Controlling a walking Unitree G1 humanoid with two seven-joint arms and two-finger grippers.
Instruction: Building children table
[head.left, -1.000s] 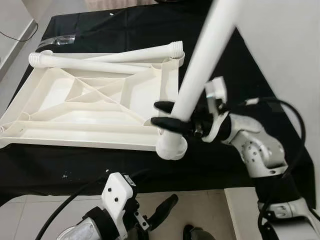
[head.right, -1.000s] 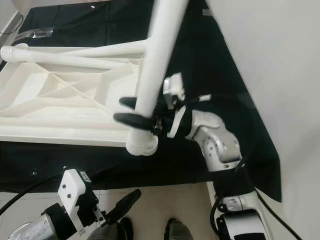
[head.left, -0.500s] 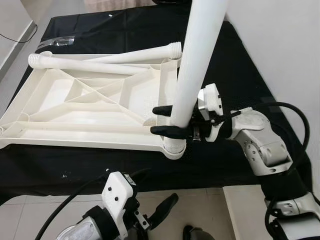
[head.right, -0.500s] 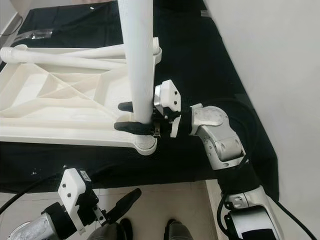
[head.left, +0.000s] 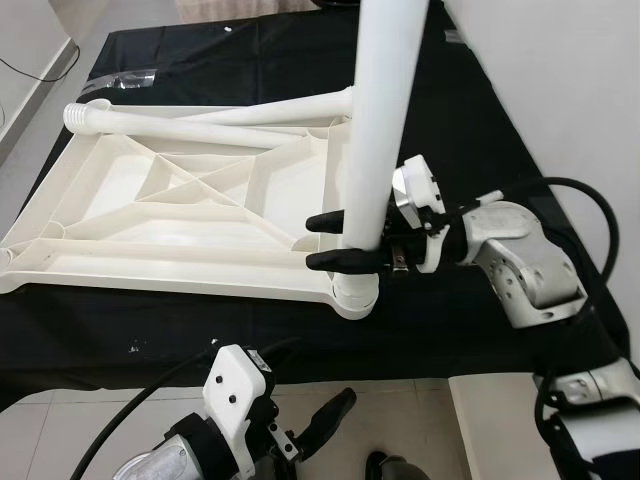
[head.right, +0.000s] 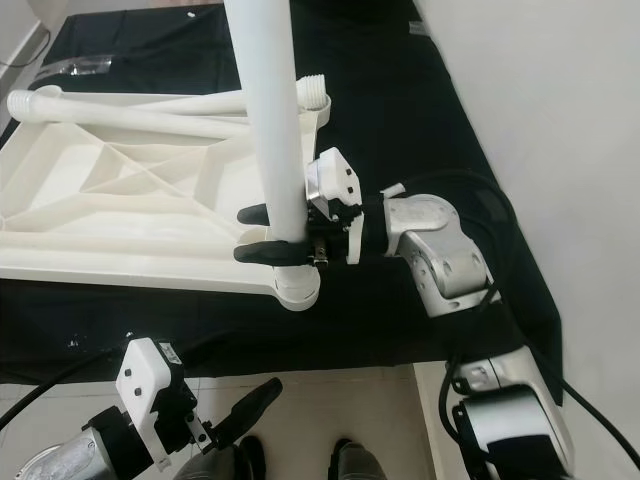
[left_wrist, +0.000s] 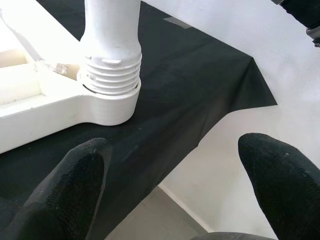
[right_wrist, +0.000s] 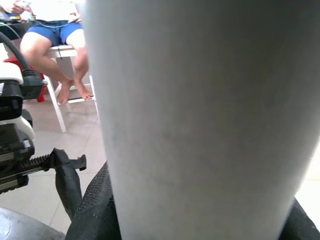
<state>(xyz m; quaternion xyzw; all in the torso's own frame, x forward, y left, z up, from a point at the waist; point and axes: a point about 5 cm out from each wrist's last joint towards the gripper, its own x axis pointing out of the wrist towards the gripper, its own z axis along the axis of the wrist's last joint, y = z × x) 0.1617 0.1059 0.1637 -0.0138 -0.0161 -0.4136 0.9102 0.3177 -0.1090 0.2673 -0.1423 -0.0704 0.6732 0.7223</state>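
Table leg (head.left: 378, 120): white tube, upright, threaded end in tabletop (head.left: 150, 215) corner socket.

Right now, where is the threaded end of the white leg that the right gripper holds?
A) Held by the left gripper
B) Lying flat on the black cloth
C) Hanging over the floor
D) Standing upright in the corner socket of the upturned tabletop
D: the right gripper clamps the leg upright, its thread sitting in the corner socket of the tabletop.
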